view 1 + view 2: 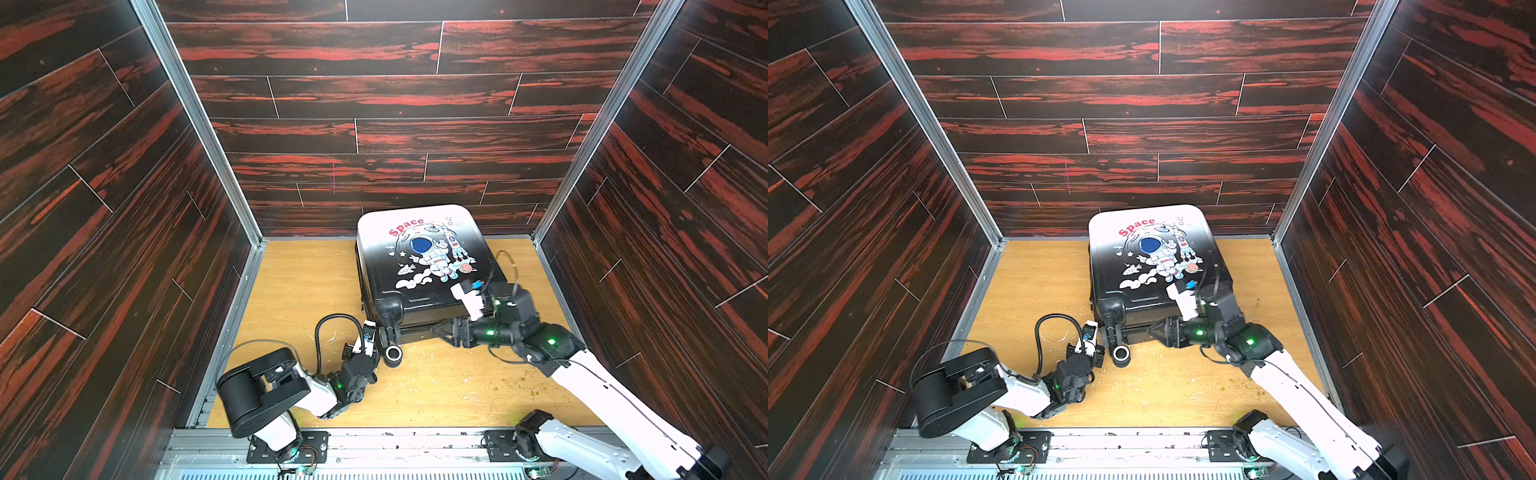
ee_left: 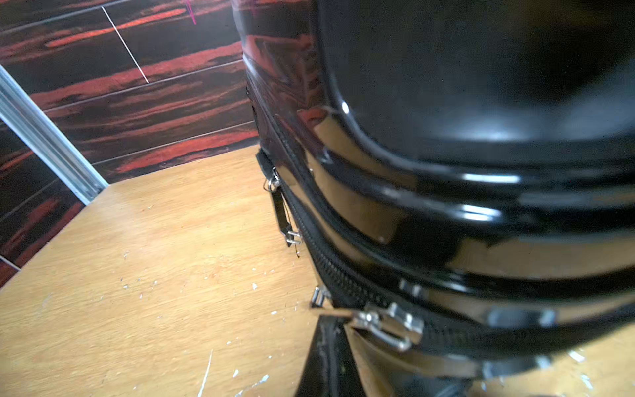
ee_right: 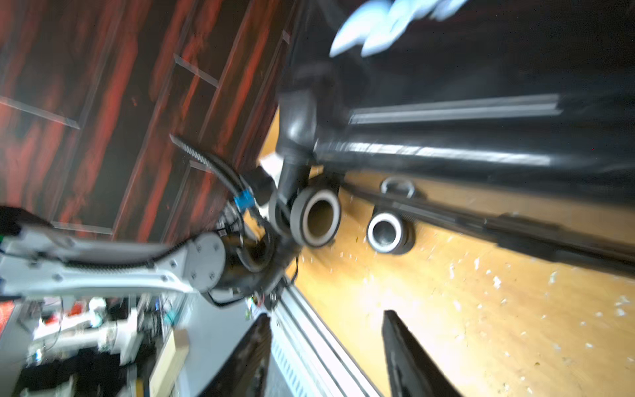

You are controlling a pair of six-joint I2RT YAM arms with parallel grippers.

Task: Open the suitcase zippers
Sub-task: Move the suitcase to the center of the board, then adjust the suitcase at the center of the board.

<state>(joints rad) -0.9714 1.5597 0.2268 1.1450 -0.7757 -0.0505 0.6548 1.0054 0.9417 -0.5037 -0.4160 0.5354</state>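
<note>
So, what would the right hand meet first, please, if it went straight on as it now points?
Most likely the suitcase's wheel, which lies ahead of the open right hand; the depth is hard to judge.

Three walls (image 1: 395,95) of dark wood-grain panels, black streaked with red, enclose a booth. Silver metal posts (image 1: 201,124) run up both back corners. The counter (image 1: 299,291) is pale yellow wood, scuffed and dotted with white flecks (image 2: 255,286) toward its near edge, where a grey metal rail (image 1: 415,442) runs across. The light is bright and even.
</note>
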